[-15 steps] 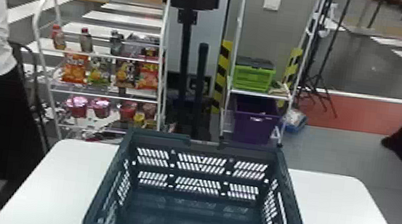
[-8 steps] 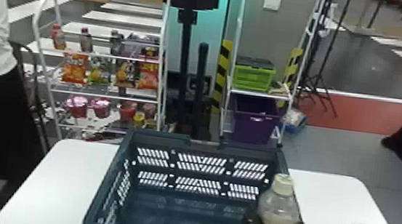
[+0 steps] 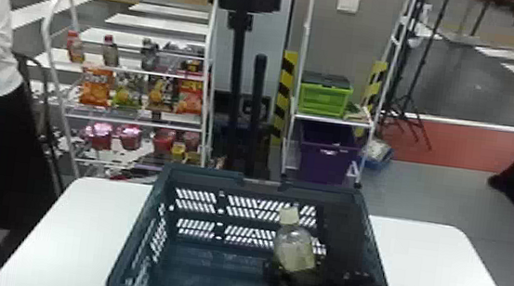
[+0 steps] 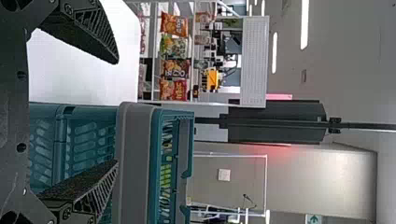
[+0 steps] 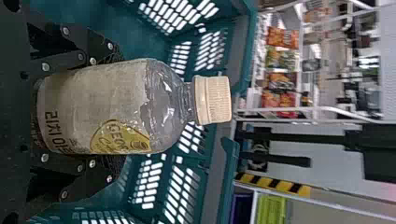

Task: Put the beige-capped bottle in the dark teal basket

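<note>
Beige caps the clear, label-wrapped plastic bottle (image 3: 294,247), its lower body gripped between the jaws of the black right gripper (image 3: 300,281), its shoulder and cap projecting past them. It leans slightly within or just above the right part of the dark teal plastic basket (image 3: 133,237). The black left gripper's (image 4: 116,112) jaws stand wide apart.

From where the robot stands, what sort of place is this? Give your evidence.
Probably a demonstration hall with a mock shop: a rack of snack bags and drinks bottles, a basket on a white table, a tripod behind.
</note>
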Robot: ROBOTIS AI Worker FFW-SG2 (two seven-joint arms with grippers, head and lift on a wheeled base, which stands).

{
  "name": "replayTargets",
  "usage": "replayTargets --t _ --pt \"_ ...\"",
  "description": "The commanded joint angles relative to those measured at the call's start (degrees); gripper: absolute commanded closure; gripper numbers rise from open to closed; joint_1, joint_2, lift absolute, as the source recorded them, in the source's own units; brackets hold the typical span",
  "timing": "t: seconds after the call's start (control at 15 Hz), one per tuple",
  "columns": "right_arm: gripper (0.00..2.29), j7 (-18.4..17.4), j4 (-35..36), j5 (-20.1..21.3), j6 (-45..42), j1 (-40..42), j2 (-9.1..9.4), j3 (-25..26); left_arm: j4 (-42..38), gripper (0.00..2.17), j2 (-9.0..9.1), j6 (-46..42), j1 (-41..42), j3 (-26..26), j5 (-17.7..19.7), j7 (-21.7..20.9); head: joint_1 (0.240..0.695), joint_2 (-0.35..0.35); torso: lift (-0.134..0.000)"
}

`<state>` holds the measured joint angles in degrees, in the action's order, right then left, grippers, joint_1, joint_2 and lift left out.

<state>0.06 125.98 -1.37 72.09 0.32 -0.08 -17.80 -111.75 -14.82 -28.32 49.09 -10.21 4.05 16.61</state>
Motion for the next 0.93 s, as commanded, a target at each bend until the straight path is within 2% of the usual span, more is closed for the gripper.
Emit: replayTargets --t 0.0,0.33,0.53,0.6,0.67,0.73,0.8,0.87 --pt "2.29 0.0 -6.2 -0.2 6.8 -6.2 0.13 -0.1 0.4 0.13 0.06 0.2 -0.4 -0.2 0.2 0.1 0.499 0.0 0.0" --pt "2.29 -0.2 -18.8 -3.6 8.0 -14.0 0.13 -0.1 0.8 0.13 0.23 0.2 -0.6 -0.2 0.5 0.2 0.499 0.0 0.0" --pt "2.29 -1.1 -22.4 -5.7 7.7 -15.5 0.13 -0.1 1.0 0.13 0.32 0.2 -0.6 -0.2 0.5 0.2 0.499 0.0 0.0" --pt "1.97 -1.2 -22.4 -6.2 7.9 -15.7 0.13 -0.1 0.9 0.13 0.32 0.2 -0.5 -0.2 0.5 0.2 0.499 0.0 0.0" --pt "1.51 -1.5 -22.4 -6.3 7.9 -15.8 0.13 -0.1 0.8 0.13 0.32 0.2 -0.5 -0.2 0.4 0.4 0.499 0.0 0.0" --pt "0.59 -1.5 -22.4 -6.5 8.7 -15.8 0.13 0.0 0.8 0.13 0.32 0.2 -0.5 -0.2 0.4 0.4 0.499 0.0 0.0" --pt "0.0 -1.6 -22.2 -6.5 10.0 -15.7 0.13 0.0 0.8 0.13 0.32 0.2 -0.5 -0.2 0.4 0.4 0.499 0.0 0.0" --pt "0.0 -1.6 -22.0 -6.5 10.0 -15.6 0.13 0.1 0.7 0.13 0.32 0.2 -0.5 -0.2 0.4 0.4 0.499 0.0 0.0"
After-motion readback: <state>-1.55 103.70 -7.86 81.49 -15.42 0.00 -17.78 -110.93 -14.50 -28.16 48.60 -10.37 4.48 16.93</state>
